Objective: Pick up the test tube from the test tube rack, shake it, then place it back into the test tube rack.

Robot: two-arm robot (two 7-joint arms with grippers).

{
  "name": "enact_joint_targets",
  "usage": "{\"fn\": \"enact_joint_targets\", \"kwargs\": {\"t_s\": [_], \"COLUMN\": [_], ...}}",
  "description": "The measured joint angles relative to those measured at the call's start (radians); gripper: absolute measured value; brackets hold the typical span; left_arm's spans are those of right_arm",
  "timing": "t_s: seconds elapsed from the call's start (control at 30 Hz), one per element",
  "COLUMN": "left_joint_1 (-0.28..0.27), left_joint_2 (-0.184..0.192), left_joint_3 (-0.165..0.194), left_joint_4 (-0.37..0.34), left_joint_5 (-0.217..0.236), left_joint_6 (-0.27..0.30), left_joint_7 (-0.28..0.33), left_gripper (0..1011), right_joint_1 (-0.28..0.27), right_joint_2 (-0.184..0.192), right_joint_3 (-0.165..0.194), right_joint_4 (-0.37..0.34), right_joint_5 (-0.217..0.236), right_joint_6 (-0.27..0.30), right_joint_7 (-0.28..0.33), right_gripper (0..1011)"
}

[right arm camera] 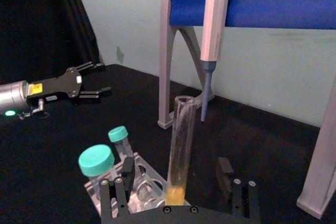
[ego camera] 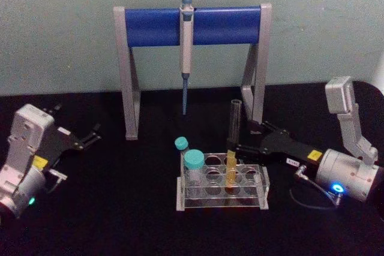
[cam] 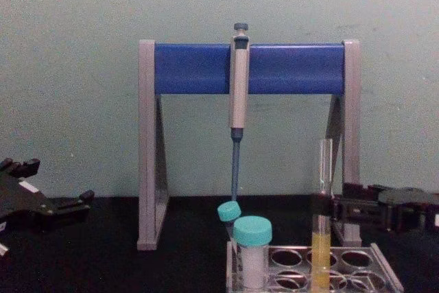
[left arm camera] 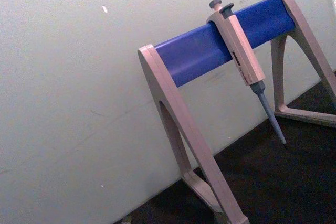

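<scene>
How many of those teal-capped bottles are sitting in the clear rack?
2. A wide vial at the rack's left front, and a smaller vial tilted just behind it.

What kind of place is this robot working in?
Likely a laboratory bench: a grey-blue pipette hangs on a grey-legged stand with a blue crossbar, and a clear plastic test tube rack holds a thin glass test tube of yellow-orange liquid.
</scene>
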State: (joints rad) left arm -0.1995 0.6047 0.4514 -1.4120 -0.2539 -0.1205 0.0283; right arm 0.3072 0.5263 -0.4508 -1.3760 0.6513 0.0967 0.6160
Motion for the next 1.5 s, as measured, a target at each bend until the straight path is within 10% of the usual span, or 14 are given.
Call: {"fn": "enact_joint_targets", "kwargs": {"t_s": [1.0,1.5], "left_joint_1": [0.000,0.000], "left_joint_2": [0.000,0.000], "left_joint_3": [0.000,0.000], "left_joint_4": [0.000,0.000], "left_joint_5": [0.000,0.000], "left_joint_6": [0.000,0.000], "left_joint_7": [0.000,0.000], "left_gripper": [1010,1010], "right_joint_1": [0.101,0.099], "right_joint_2": [-0.052,-0.051], "right_joint_3": [-0.045,-0.044], "right_joint_4": [0.129,0.127], "right_joint_5": [0.007,0.007], "right_joint_6": [-0.002,-0.003], "right_joint_7": [0.031,0.031], "right_gripper": [999,588]}}
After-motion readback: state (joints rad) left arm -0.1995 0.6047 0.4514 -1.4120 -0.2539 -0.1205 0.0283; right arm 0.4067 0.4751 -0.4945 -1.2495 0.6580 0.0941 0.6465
